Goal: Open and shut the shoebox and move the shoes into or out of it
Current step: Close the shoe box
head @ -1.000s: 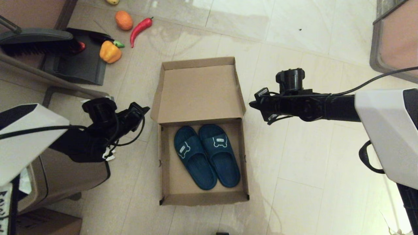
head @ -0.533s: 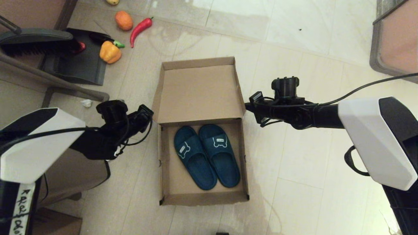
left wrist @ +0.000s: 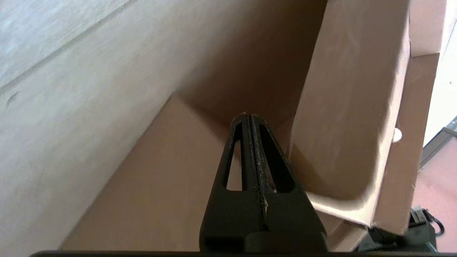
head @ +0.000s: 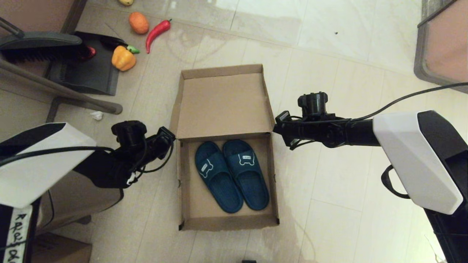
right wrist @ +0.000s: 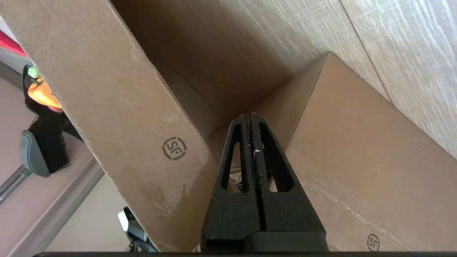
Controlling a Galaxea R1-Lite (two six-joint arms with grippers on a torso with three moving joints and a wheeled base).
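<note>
Care matters: with my left gripper and right gripper pinched closed beside the plain brown cardboard shoebox, dark teal rubber slippers inside, I should push its raised lid evenly.

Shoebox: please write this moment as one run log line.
shoebox: lid open | shoes: inside | left gripper: shut, at hinge corner | right gripper: shut, opposite corner

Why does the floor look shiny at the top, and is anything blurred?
Head view: light glares off the floor tiles beyond the shoebox. Left wrist view: the cardboard and floor look smeared, while the left fingers stay sharp.
</note>
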